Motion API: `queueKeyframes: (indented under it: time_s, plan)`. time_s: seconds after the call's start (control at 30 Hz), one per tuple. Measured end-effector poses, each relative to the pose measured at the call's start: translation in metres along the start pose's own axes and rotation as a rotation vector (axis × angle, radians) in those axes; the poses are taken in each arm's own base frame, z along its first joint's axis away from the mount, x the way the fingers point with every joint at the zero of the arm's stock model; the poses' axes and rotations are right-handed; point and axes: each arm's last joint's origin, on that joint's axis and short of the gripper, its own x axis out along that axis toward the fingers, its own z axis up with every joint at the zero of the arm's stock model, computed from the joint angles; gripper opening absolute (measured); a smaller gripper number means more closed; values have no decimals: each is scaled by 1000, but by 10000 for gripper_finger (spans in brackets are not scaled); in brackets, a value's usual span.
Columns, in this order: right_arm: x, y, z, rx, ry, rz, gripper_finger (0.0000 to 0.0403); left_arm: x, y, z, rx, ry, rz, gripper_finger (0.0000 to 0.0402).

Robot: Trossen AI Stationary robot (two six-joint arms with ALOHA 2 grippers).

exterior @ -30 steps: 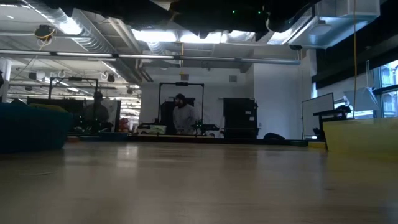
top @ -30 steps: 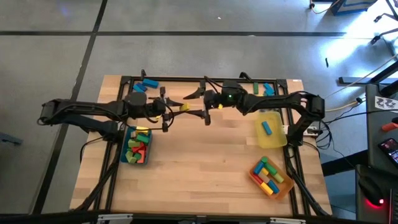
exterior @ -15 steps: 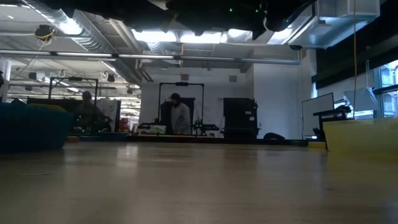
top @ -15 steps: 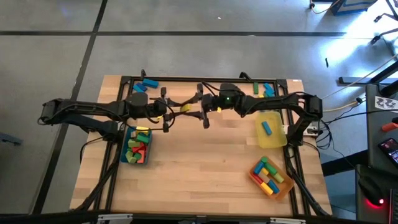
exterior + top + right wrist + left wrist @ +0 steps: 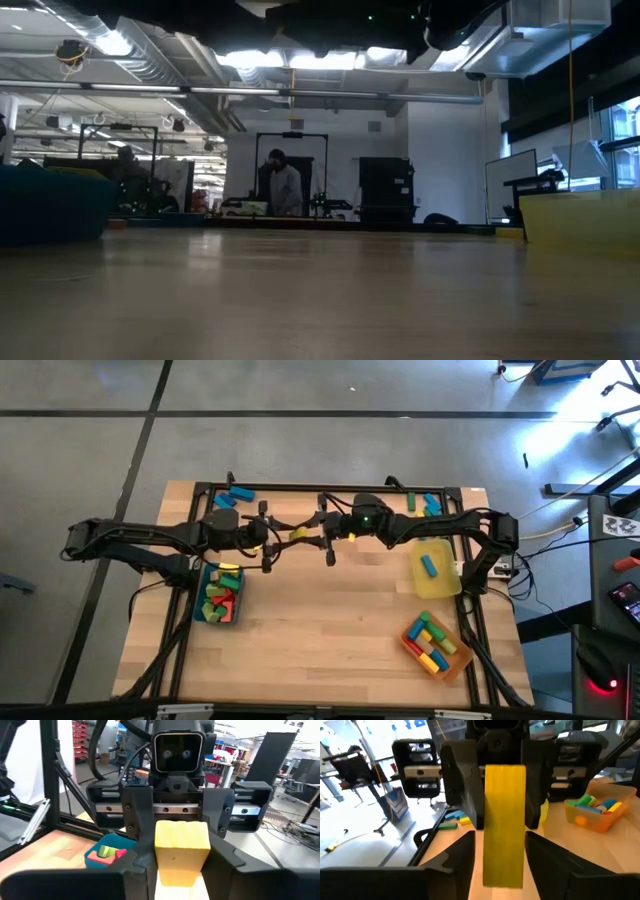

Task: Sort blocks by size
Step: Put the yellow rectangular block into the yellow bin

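Above the wooden table [image 5: 330,620], I'd have my left end effector [image 5: 272,540] release the yellow block [image 5: 297,534] now that my right end effector [image 5: 322,532] has closed on it.

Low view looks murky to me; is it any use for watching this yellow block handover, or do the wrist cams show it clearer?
Low view: dim, arms only dark shapes at the top edge, block not shown. Left wrist view: yellow block sharp and bright, filling the centre between the right gripper fingers, background washed out. Right wrist view: the block evenly lit, left gripper sharp. High view: handover small, glare upper right.
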Motion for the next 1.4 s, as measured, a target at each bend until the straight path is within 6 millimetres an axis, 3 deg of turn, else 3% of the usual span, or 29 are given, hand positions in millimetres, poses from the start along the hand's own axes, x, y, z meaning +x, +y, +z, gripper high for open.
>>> queueKeyframes:
  time_s: [0.23,0.43,0.8,0.97,1.23,1.4]
  plan:
    - [-10,-2,7,25,114,-156,112,-6,-1,-19,26,223,29,175]
    - [-32,-2,25,43,254,-270,119,-13,-4,-39,-8,431,22,169]
    - [-88,6,42,121,618,-541,111,-19,-11,-72,-37,560,12,169]
    - [-114,15,35,266,819,-692,128,-19,-12,-76,-38,568,11,168]
    - [-157,33,24,534,1141,-905,110,-20,-12,-77,-33,580,8,168]
    - [-177,43,13,654,1295,-1057,130,-20,-12,-77,-34,580,8,168]
